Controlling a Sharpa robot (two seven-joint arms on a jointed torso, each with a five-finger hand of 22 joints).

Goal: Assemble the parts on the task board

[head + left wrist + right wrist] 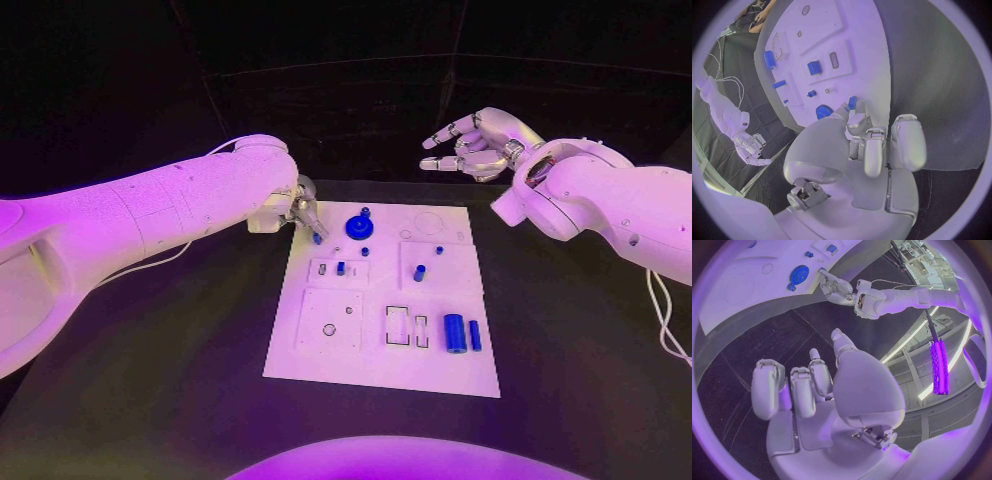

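Left hand (pixel 302 212) at upper left edge of board (pixel 325 350), pinching small blue part (pixel 852 102). Right hand (pixel 476 145) upper right of frame (off board), fingers loosely spread, holding nothing.

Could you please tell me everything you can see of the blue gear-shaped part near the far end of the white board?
The blue gear-shaped part is a round toothed disc, plastic by its look, with a small blue part beside its far edge. It lies flat near the far end of the flat white task board. In the left wrist view its teeth show beside the silver left hand, whose fingertips are close to it; whether they touch it cannot be told. The silver right hand hangs well away from it.
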